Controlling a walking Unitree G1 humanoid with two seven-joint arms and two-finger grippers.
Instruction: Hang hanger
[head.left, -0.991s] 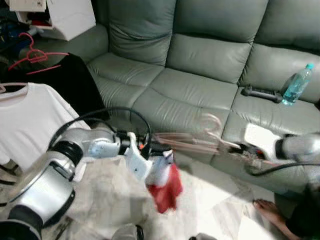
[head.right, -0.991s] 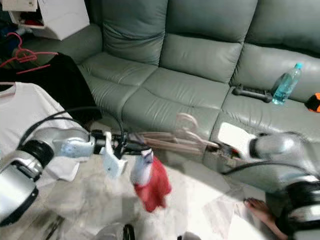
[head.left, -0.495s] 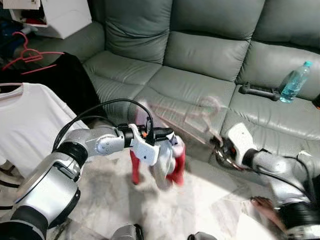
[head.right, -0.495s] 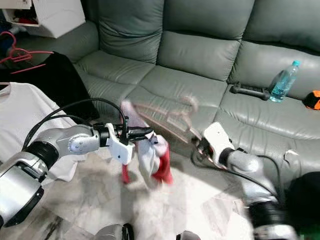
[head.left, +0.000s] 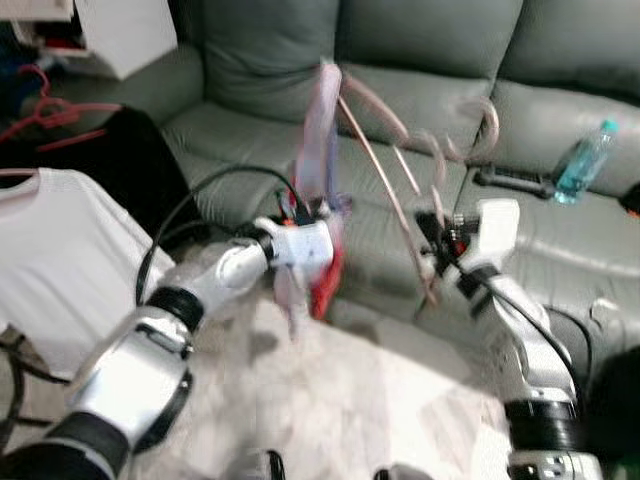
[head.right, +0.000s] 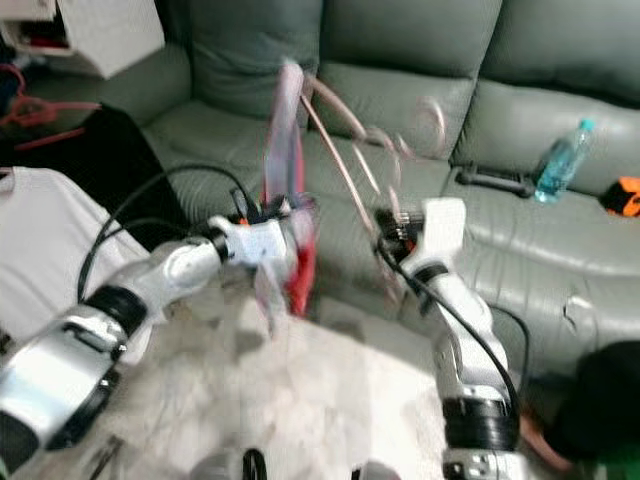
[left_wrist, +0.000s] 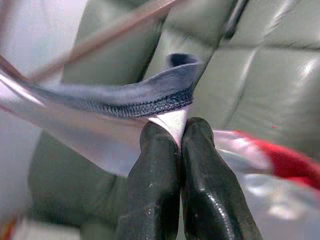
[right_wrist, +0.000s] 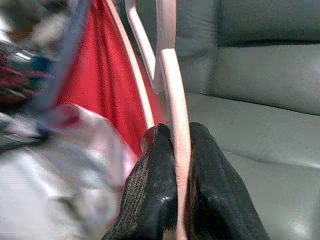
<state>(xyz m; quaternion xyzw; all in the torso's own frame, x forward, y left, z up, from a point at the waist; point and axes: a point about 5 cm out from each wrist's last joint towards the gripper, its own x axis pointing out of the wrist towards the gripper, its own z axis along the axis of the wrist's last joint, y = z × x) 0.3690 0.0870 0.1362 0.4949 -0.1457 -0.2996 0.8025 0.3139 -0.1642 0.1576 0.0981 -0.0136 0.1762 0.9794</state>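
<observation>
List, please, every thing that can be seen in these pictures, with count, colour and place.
Sofa: one, grey-green, behind both arms.
Hanger: one, pink, raised over the sofa, clamped by the right gripper.
Garment: one, red and white with a dark blue hem, pinched by the left gripper.
Bottle: one, clear blue, on the sofa's right seat.
White shirt: one, far left.
Red hanger: one, upper left.
Left gripper: shut on the garment.
Right gripper: shut on the hanger.

text: none legible | labels: none | numbers: none | signs: none
</observation>
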